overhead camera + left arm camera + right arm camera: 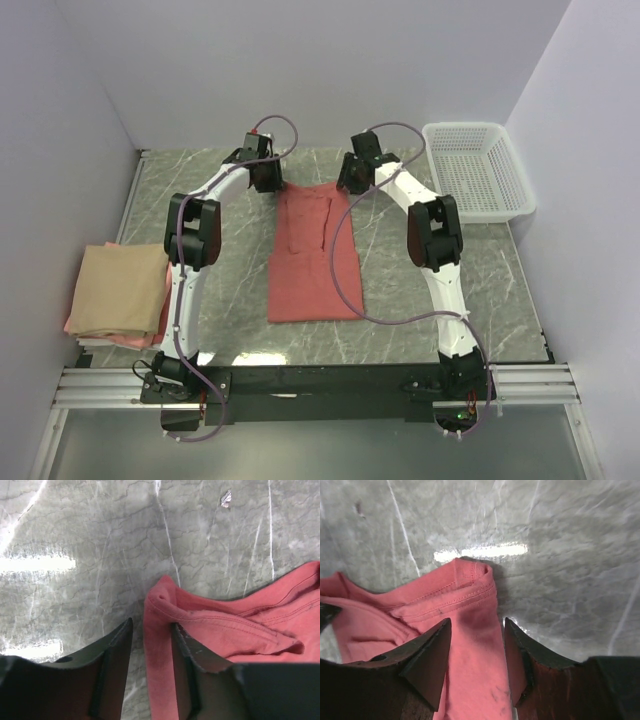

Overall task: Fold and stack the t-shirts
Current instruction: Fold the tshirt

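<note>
The salmon-red t-shirt [312,255] lies folded into a long strip in the middle of the table. My left gripper [268,180] is at its far left corner and my right gripper [352,178] at its far right corner. In the left wrist view the left gripper [151,623] is open, its jaws either side of the shirt's [225,630] corner fold. In the right wrist view the right gripper [477,621] is open, with the shirt's [420,610] corner between its jaws. The tan-beige t-shirt [120,290] lies folded at the left on the pink t-shirt [73,325], of which only an edge shows.
A white mesh basket [475,170] stands at the far right. The table top [473,272] is grey-green marble, walled at the back and both sides. Purple cables hang from both arms, one across the red shirt [340,260].
</note>
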Robot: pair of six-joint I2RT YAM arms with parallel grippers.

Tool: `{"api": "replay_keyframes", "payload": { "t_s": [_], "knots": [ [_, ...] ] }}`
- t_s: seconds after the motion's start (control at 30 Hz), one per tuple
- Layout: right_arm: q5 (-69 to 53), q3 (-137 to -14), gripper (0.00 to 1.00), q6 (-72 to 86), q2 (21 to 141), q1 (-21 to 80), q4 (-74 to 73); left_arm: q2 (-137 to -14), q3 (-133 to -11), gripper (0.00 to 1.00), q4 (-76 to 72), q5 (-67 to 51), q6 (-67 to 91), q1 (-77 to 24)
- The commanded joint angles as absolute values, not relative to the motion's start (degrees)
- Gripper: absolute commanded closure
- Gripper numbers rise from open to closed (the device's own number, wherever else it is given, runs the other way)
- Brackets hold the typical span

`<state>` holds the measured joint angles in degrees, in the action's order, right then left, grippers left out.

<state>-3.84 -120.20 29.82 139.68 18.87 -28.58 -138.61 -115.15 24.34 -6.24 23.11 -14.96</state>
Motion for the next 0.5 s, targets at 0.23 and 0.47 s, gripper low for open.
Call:
{"api": "replay_keyframes", "payload": {
  "t_s": [0.23, 0.47],
  "knots": [
    [3.0, -126.7, 0.58, 29.2, 143.4, 20.7, -35.2, -136.9, -113.7, 0.71, 19.8, -6.9, 23.2, -14.8],
    [4.7, -126.6, 0.85, 28.7, 141.9, 20.8, -35.6, -137.3, -114.3, 0.89, 19.6, -7.3, 23.4, -14.8]
  ]
}}
